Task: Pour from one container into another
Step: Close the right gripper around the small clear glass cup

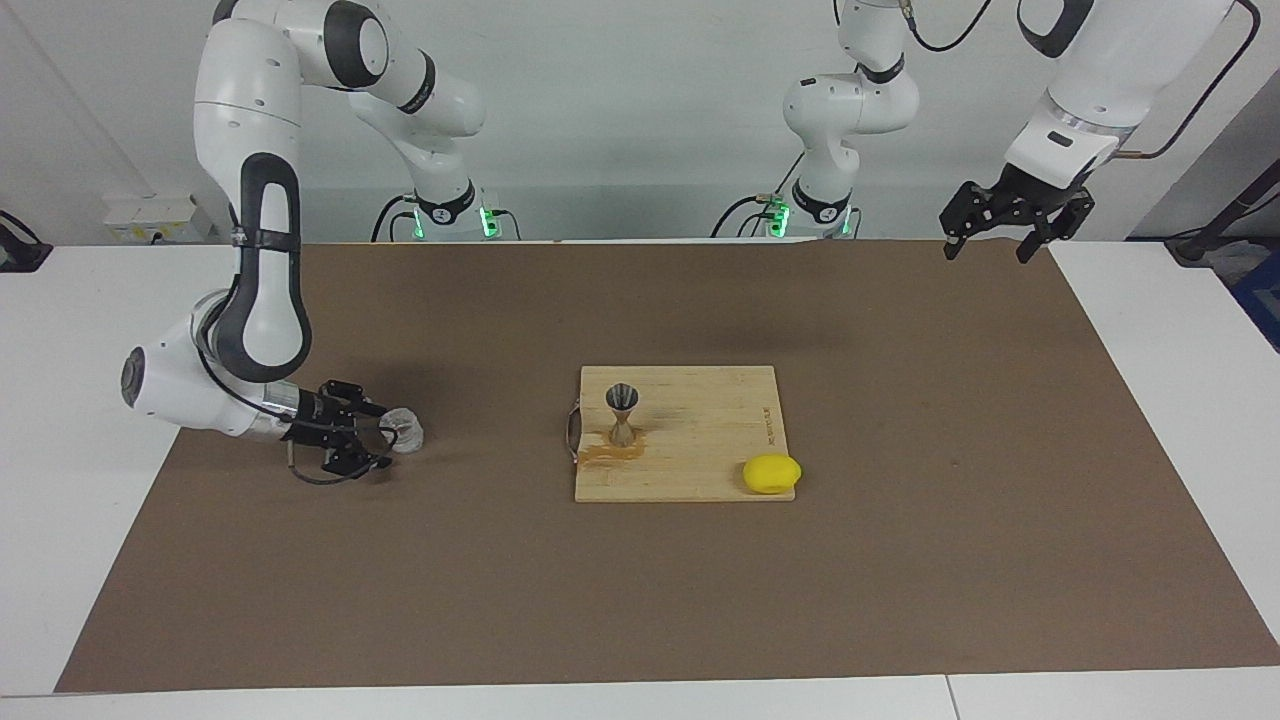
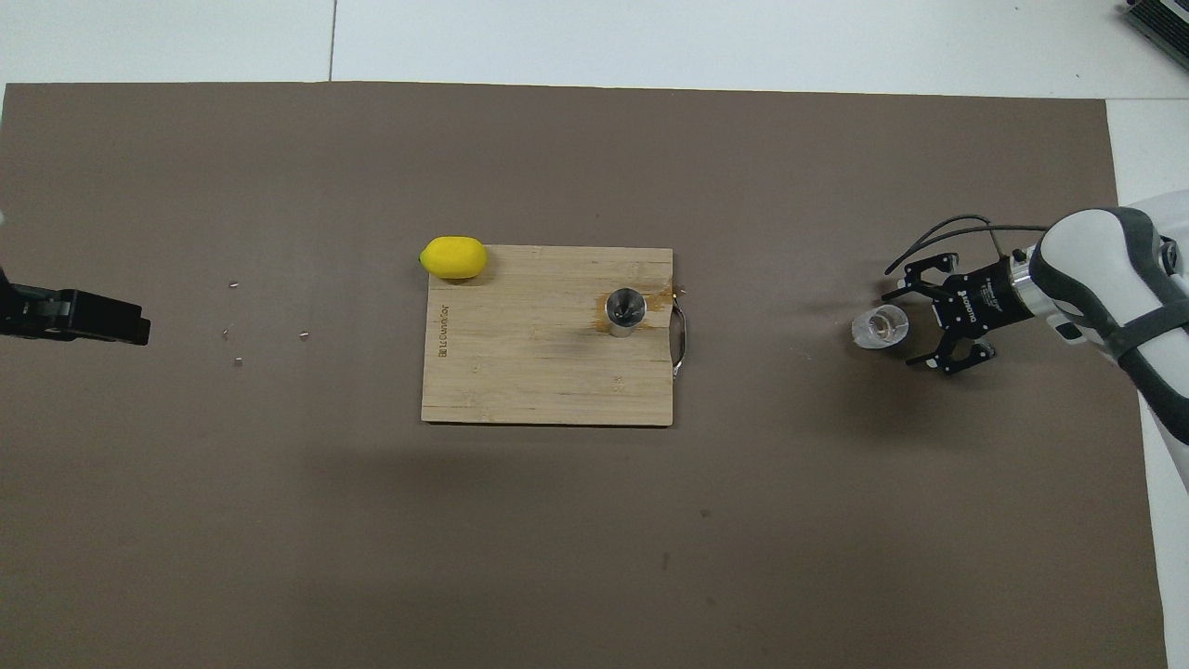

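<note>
Seen from across the table: right gripper (image 1: 378, 437) low over the brown mat (image 1: 900, 560), fingers spread wide, glass tumbler (image 1: 407, 429) at their tips. Metal jigger (image 1: 624, 412) upright on a cutting board (image 1: 700, 420) mid-table, with a lemon (image 1: 771, 474). Left gripper (image 1: 988, 246) waits raised, fingers wide.

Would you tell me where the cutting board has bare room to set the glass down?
The cutting board is mostly bare: the wide patch between the jigger and the lemon, plus the whole strip nearest the robots. It is crowded only around the jigger, beside the handle and a brownish spill.
</note>
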Robot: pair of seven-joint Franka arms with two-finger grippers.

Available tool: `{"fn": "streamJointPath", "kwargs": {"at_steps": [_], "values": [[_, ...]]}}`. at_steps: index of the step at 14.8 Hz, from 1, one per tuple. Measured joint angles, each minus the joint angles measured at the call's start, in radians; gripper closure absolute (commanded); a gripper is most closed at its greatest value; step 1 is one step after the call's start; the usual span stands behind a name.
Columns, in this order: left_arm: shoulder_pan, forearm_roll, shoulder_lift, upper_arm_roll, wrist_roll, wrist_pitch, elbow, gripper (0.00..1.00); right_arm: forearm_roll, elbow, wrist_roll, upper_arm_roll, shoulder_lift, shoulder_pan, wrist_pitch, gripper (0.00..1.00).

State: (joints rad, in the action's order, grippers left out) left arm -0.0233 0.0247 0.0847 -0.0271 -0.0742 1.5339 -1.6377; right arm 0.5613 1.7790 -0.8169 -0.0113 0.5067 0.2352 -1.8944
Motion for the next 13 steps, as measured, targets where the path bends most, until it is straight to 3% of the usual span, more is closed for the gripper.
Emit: {"fn": "streamJointPath", "kwargs": {"at_steps": [4,8,10,13], "values": [[0.0,-0.001,-0.024,-0.003,-0.002,-0.044,0.055,0.0,0.014,0.008,0.0,-0.003,-0.002,-0.007,-0.01,0.02],[0.0,-0.001,-0.034,-0.006,-0.005,-0.042,0.055,0.0,0.014,0.013,0.0,-0.011,-0.002,-0.01,-0.011,0.13],[0.0,-0.001,-0.035,-0.006,-0.006,-0.032,0.045,0.0,0.016,0.014,0.0,-0.013,-0.003,-0.02,-0.011,0.36],[0.0,-0.001,-0.036,-0.006,-0.006,-0.03,0.037,0.0,0.05,0.016,0.0,-0.013,-0.004,-0.032,-0.011,0.81]]}}
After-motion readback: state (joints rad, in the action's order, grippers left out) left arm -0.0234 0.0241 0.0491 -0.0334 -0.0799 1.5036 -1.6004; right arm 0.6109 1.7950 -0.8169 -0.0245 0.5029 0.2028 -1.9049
